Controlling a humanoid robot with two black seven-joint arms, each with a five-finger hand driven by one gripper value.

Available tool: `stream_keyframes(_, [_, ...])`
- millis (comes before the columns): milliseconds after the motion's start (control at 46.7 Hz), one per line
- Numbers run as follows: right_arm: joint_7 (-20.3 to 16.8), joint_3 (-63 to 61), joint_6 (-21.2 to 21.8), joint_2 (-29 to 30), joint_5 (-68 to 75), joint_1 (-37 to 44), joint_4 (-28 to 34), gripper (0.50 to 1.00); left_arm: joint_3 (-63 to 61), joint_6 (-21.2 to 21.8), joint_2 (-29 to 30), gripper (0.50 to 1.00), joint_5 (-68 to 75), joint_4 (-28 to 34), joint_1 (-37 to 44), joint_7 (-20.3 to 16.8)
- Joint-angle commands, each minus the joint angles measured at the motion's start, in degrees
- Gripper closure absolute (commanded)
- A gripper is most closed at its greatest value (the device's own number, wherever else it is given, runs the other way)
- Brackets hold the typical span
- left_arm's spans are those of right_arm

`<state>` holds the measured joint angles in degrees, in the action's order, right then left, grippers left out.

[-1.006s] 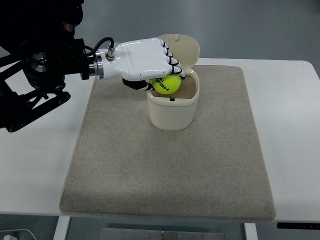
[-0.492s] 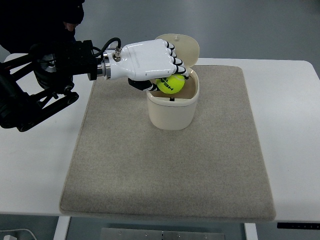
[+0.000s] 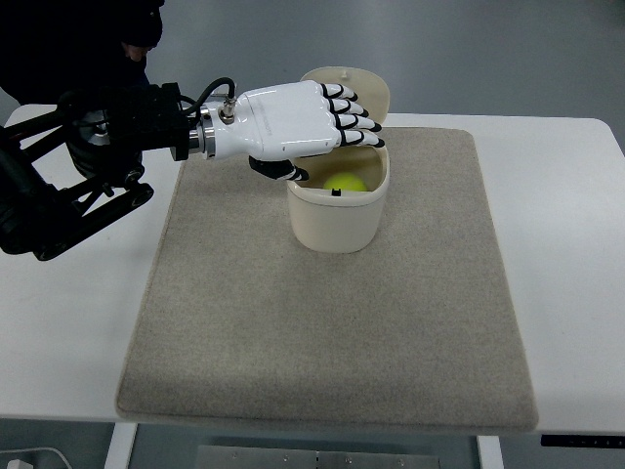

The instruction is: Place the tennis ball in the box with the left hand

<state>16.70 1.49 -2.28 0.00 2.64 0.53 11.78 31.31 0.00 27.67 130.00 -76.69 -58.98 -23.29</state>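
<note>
While the tennis ball (image 3: 345, 182) lies inside the cream box (image 3: 337, 217) on the grey mat (image 3: 332, 322), the left robot hand (image 3: 298, 122) hovers above it, fingers spread and empty.

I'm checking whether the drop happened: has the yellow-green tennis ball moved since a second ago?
Yes. The yellow-green tennis ball has dropped from the white left hand down inside the cream lidded box, which stayed put; the fingers are now spread above it.

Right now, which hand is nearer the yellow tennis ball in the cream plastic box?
Left. The white left hand hovers with fingers spread directly over the open cream plastic box, just above the yellow tennis ball lying inside. The right hand is not in view.
</note>
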Motion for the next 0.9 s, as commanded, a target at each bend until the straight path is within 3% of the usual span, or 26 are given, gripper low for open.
stream_keyframes(0, [0.0,0.0,0.0,0.0,0.0,0.0,0.0,0.562,0.1,0.1,0.3,0.555,0.0,-0.1,0.0,0.0])
stream_keyframes(128, [0.0,0.0,0.0,0.0,0.0,0.0,0.0,0.562,0.1,0.2,1.9,0.555,0.0,-0.9,0.0,-0.1])
stream_keyframes(321, [0.0,0.0,0.0,0.0,0.0,0.0,0.0,0.562,-1.0,0.1,10.6,0.538,0.0,-6.6,1.0,-0.2])
stream_keyframes(428, [0.0,0.0,0.0,0.0,0.0,0.0,0.0,0.562,-1.5,0.2,14.9,0.508,-6.4,-7.5,2.3,-0.2])
stream_keyframes(578, [0.0,0.0,0.0,0.0,0.0,0.0,0.0,0.562,-2.2,0.4,19.9,0.508,-14.2,-7.5,6.1,-0.3])
stream_keyframes(877, [0.0,0.0,0.0,0.0,0.0,0.0,0.0,0.562,-2.0,0.5,21.8,0.506,-44.3,-7.0,11.2,-0.4])
